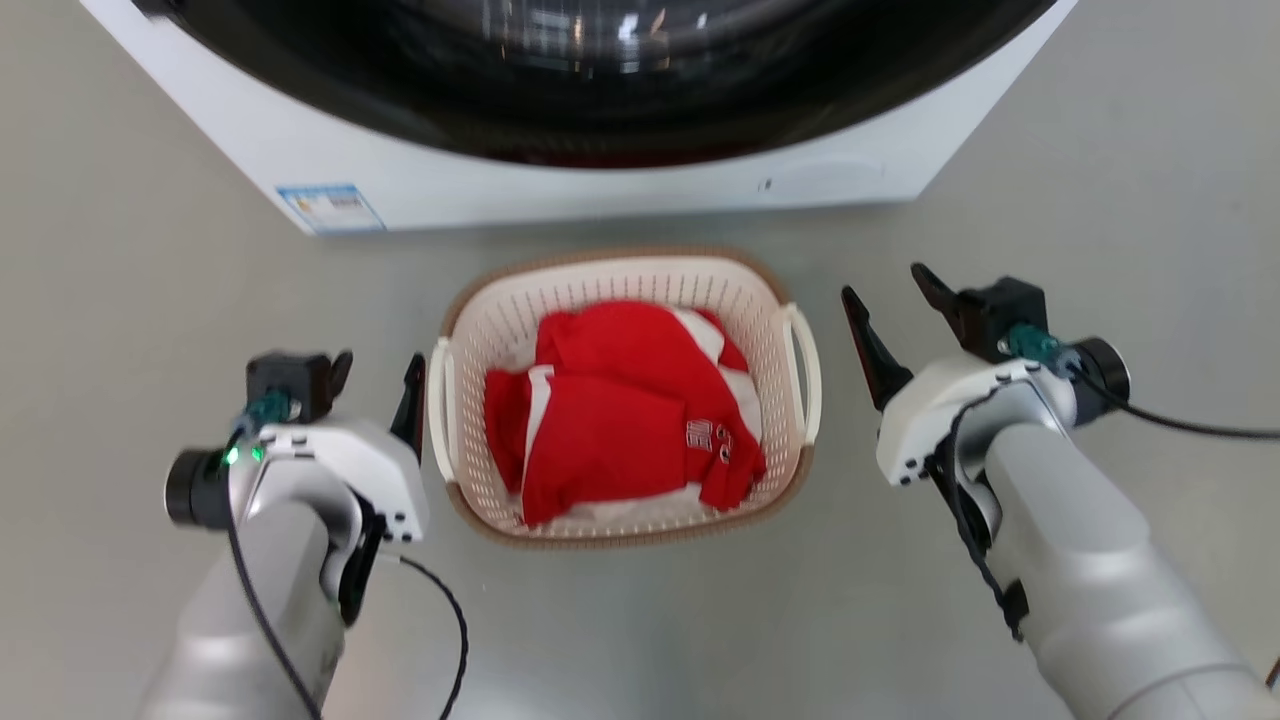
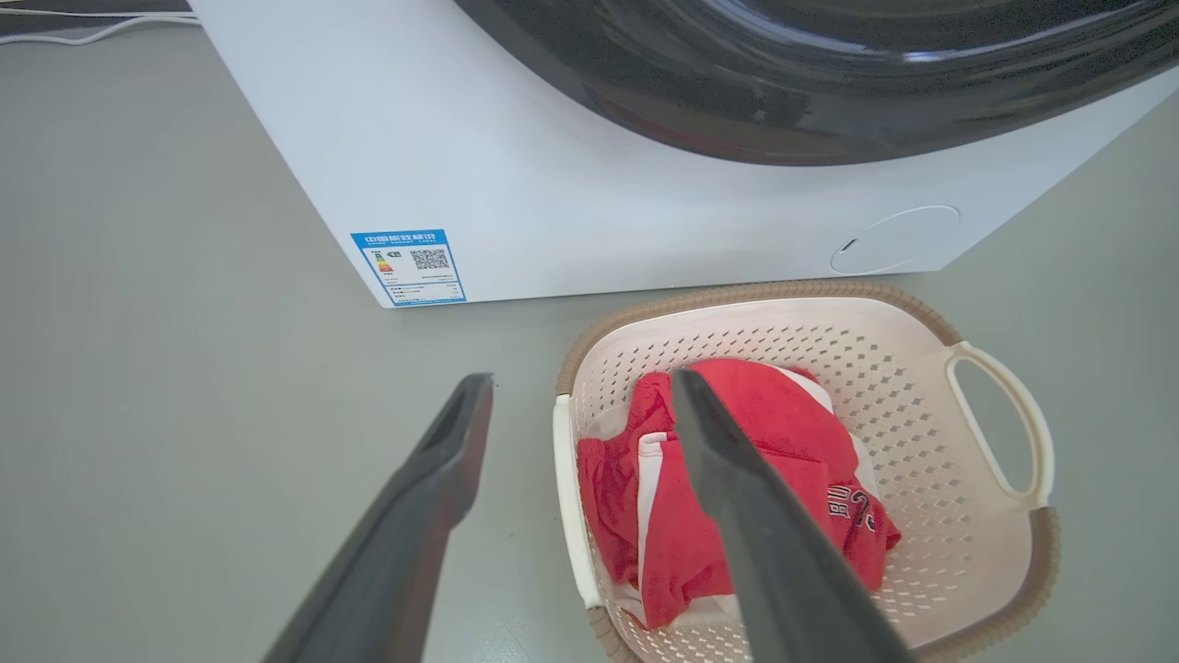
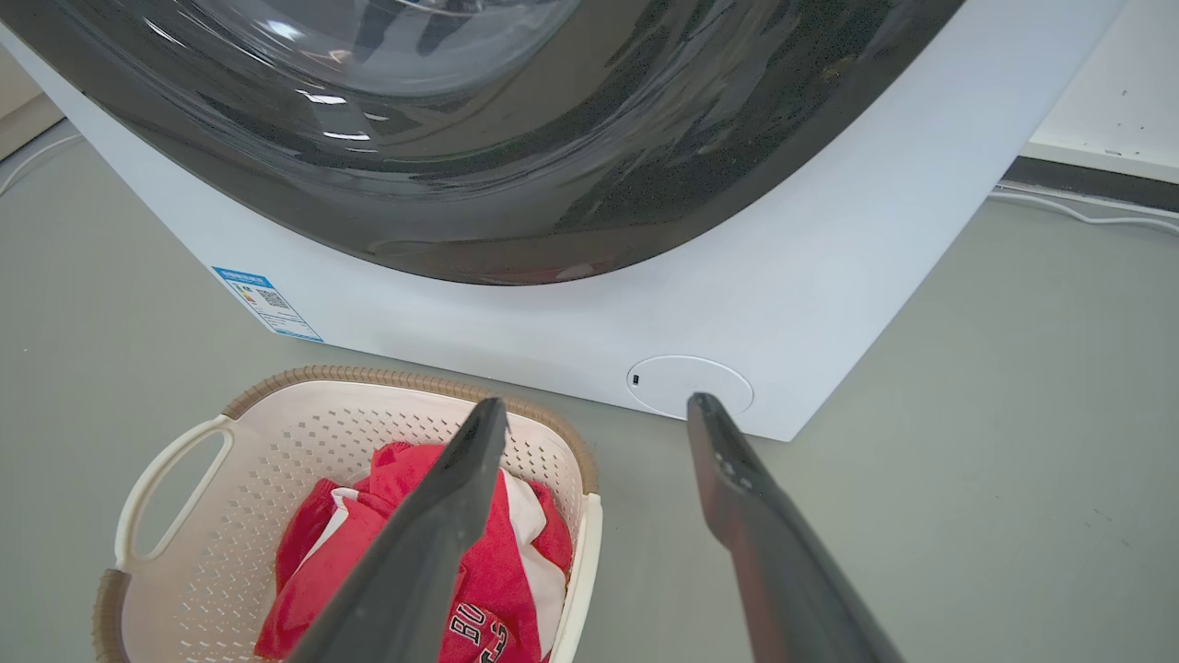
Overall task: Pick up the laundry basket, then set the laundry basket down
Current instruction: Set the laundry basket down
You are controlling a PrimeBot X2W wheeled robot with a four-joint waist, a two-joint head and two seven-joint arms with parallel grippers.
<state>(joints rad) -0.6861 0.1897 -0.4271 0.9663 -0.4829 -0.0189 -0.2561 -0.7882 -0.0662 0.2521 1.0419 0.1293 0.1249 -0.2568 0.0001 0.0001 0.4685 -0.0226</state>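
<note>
The basket [image 1: 620, 285] stands before the washer [image 1: 560, 180], red clothes [image 1: 620, 430] inside. The left gripper [image 1: 380, 362] and right gripper [image 1: 884, 282] flank it, jaws open, holding nothing.

- 1 laundry basket [image 1: 640, 280], with 2 white loop handles [image 1: 805, 370]
- 1 washing machine [image 1: 560, 190], 1 blue label [image 1: 330, 208]
- 2 grippers: left gripper [image 1: 380, 365], right gripper [image 1: 884, 282]
- red-and-white clothing [image 1: 620, 410]: piece count unclear

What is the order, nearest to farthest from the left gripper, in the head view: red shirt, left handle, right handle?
1. Left handle, right beside the left gripper.
2. Red shirt, inside the basket.
3. Right handle, on the basket's far side.
</note>
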